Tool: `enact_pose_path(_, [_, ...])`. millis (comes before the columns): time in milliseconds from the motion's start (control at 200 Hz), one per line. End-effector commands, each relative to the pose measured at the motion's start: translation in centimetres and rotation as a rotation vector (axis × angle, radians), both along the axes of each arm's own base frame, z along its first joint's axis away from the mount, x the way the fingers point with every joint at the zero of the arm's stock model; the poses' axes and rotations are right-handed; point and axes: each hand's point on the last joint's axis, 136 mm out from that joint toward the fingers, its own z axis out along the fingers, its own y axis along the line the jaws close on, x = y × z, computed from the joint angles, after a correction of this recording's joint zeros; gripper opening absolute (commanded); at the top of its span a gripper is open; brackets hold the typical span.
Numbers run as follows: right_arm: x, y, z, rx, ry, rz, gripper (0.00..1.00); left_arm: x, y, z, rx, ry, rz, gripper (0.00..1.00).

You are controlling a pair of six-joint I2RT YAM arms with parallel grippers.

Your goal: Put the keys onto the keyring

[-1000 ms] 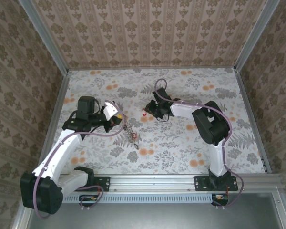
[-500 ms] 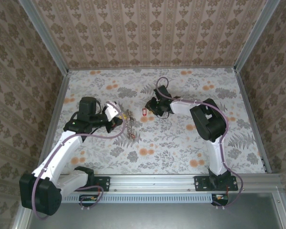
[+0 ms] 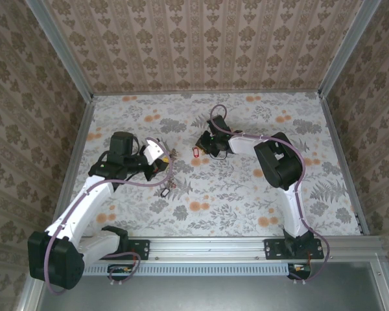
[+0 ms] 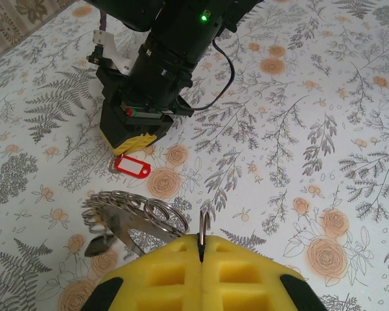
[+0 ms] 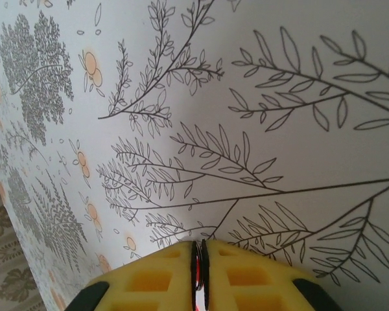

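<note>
On the floral desk (image 3: 246,191), the left gripper (image 4: 201,246) is pinched tight on the keyring (image 4: 142,210), one wire loop standing edge-on between its pads. Just beyond the keyring, the nearer right gripper (image 4: 135,137) has its pads together, seemingly nipping the red key (image 4: 131,165), whose long axis lies roughly parallel to the keyring. The key's metal shaft is hard to make out.

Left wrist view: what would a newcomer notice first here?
The left gripper, bottom centre, is shut with its yellow pads on a thin loop of the keyring, whose bunch of metal rings fans out just to the left. Above it, the right gripper points down at the floral table, its yellow tips closed at the edge of the red key.
</note>
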Motion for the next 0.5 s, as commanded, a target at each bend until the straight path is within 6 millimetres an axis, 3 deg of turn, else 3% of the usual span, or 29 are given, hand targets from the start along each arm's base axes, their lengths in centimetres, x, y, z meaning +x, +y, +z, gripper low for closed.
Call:
enact_pose_path(0, [0.4,0.3,0.1,0.014,0.004,0.002,0.06,0.3,-0.4,1.4,-0.025,-0.025,-0.009,0.0])
enact_pose_path(145, [0.4,0.2,1.2,0.014,-0.029,0.012,0.0,0.3,-0.5,1.3,-0.029,-0.017,-0.009,0.0])
enact_pose_path(250, [0.0,0.0,3.4,0.007,-0.105,0.051,0.0,0.3,-0.7,1.5,-0.037,-0.017,-0.014,0.0])
enact_pose_path(405, [-1.3,-1.3,10.1,-0.087,-0.349,0.187,0.0,-0.1,-1.5,2.8,-0.084,-0.022,-0.056,0.0])
enact_pose_path(495, [-3.4,-1.8,14.1,-0.148,-0.485,0.298,0.0,-1.3,-2.3,4.6,-0.165,-0.07,-0.136,0.0])
